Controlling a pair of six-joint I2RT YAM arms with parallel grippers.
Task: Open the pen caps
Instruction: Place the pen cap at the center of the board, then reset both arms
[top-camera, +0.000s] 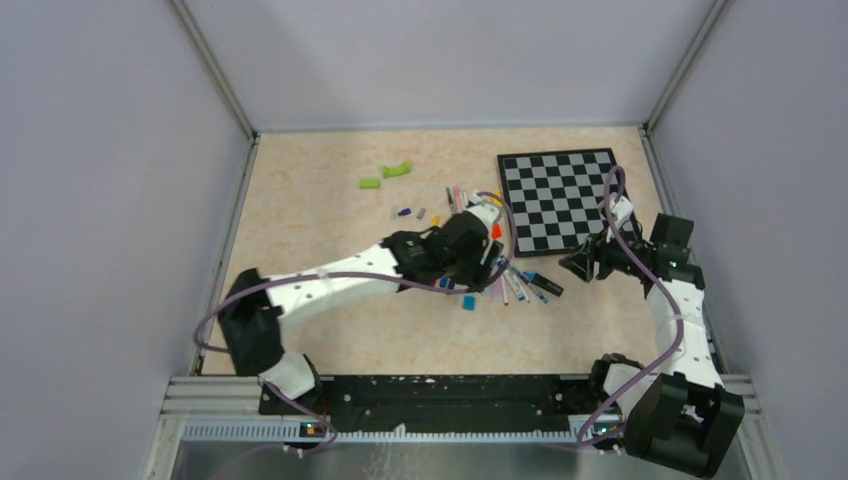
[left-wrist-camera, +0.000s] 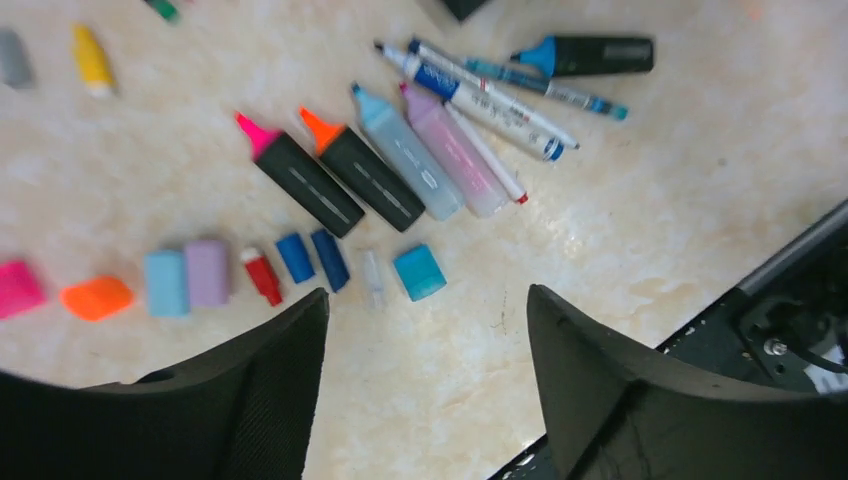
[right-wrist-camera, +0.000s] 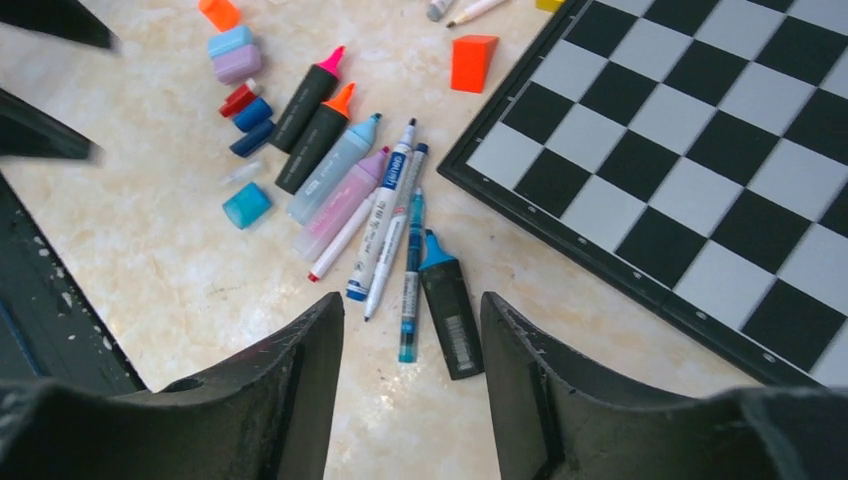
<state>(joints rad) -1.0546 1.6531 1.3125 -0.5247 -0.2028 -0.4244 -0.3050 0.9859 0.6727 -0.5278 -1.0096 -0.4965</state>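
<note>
Clutter on the desk (top-camera: 320, 200), read from the left in the overhead view, starts with two green pieces (top-camera: 397, 169) lying near each other, well apart from the rest. Next comes the pile under the left arm (top-camera: 330, 285). In the left wrist view we count nine pen caps (left-wrist-camera: 207, 272) loose in a rough row: pink, orange, light blue, lilac, red, two blue, one clear and, at the right end, a cyan cap (left-wrist-camera: 419, 272). A grey cap (left-wrist-camera: 12, 57) and a yellow cap (left-wrist-camera: 90, 58) lie apart at the upper left — eleven in all. Just above the row the pens (left-wrist-camera: 405, 150) fan out side by side: two black highlighters with bare pink and orange tips, a pale blue barrel, a pale pink one, four thin pens crossing one another, and a black highlighter (left-wrist-camera: 600, 55) with a bare blue tip farthest right. We make that nine, though the overlap leaves us unsure of the thin ones. The left end effector (left-wrist-camera: 427, 305) hangs over the cap row, fingers spread wide, released — nothing between them, nothing touched. Right of the pile lies one chessboard (top-camera: 560, 195), with one orange block (right-wrist-camera: 472, 62) just beside its edge. The right end effector (right-wrist-camera: 412, 302) hovers above the pens, jaws parted and empty.
</note>
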